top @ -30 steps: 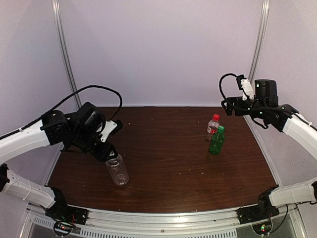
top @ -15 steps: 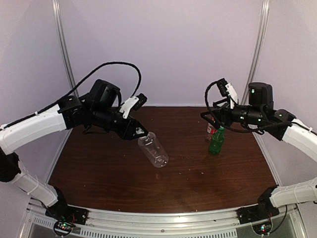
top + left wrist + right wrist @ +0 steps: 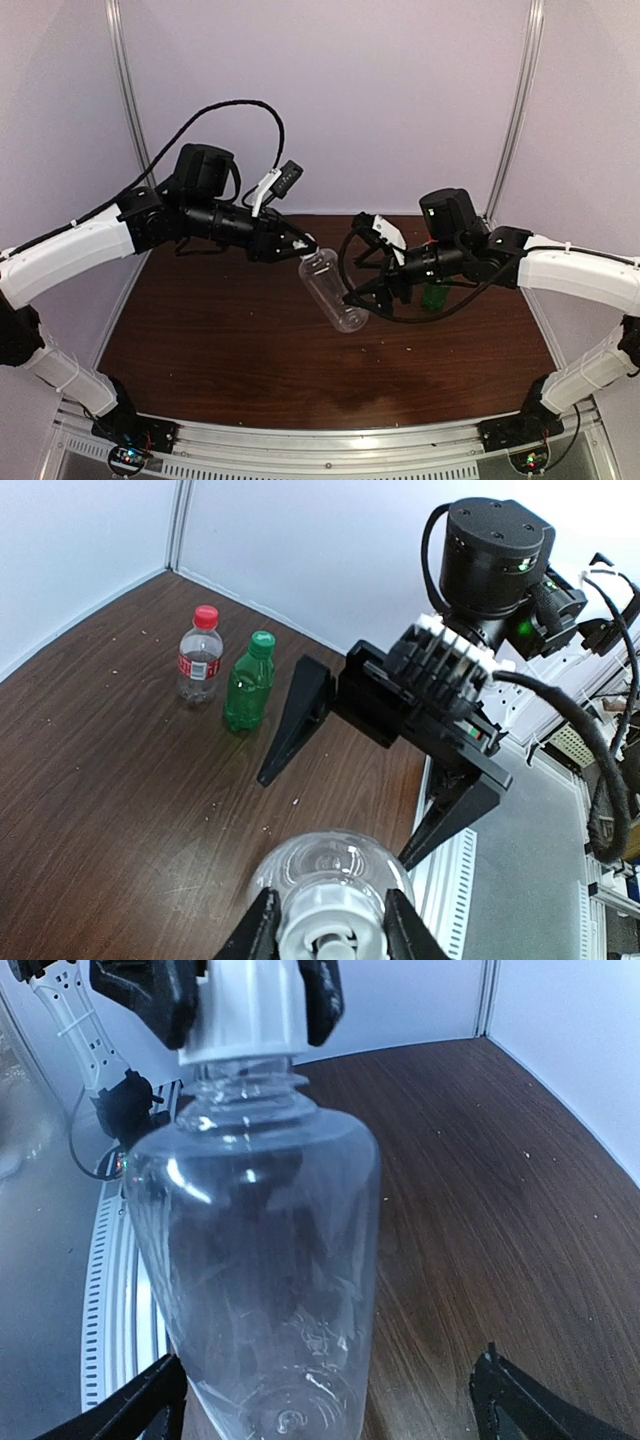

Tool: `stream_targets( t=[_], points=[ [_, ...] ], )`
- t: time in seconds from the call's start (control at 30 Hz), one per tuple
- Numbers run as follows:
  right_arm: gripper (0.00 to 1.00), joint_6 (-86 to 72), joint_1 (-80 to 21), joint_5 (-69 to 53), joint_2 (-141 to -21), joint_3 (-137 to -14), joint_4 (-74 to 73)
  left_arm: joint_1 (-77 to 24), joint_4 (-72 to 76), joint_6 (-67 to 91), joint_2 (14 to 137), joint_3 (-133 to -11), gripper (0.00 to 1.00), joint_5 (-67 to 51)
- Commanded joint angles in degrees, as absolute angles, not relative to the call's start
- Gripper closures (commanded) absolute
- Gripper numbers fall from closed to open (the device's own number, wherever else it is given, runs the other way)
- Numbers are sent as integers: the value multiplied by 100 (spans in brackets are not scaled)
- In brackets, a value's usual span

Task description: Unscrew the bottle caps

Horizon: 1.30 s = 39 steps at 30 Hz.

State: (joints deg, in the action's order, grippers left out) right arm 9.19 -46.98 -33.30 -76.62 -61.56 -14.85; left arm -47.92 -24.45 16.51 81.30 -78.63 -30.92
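Observation:
My left gripper (image 3: 304,252) is shut on the white cap (image 3: 330,927) of the clear bottle (image 3: 335,290) and holds it tilted in the air over the middle of the table. In the right wrist view the white cap (image 3: 250,1005) sits between the left fingers (image 3: 150,995). My right gripper (image 3: 362,300) is wide open, its jaws on either side of the clear bottle's base (image 3: 270,1360) without gripping it. The green bottle (image 3: 247,692) with its green cap (image 3: 262,640) and the red-labelled bottle (image 3: 199,662) with its red cap (image 3: 206,615) stand together at the far right.
The brown table (image 3: 220,340) is walled by white panels at the back and sides. In the top view the green bottle (image 3: 436,297) is mostly hidden behind the right arm. A metal rail (image 3: 330,440) runs along the near edge.
The left gripper has lifted the clear bottle from the near left and carried it right to mid-table. The right arm has swung left and down from the back right, its open jaws reaching the bottle's base.

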Motion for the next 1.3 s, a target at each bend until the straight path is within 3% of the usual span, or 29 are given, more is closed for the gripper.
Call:
stream_targets(
  t=[0.0,0.37,0.73,0.97,1.27],
  points=[
    [0,1123,-4898,-3624,-7863,-6541,-1315,-4772,-1685,1870,7994,-7652,95,-3547],
    [2,854,-5027,-3689,-8235,-6469,-636,-4772,-617,2399,7763,-7061,100,-3462],
    [39,788,-5085,-2920,-8161,-6368,-402,-4771,293,3070,7412,-6487,100,-2823],
    [58,988,-5324,-1436,-8194,-6387,-403,-4773,528,3735,7265,-6242,100,-1888],
    [67,1069,-5711,885,-8466,-6519,-324,-4781,374,4646,7305,-6076,100,-843]
  ],
)
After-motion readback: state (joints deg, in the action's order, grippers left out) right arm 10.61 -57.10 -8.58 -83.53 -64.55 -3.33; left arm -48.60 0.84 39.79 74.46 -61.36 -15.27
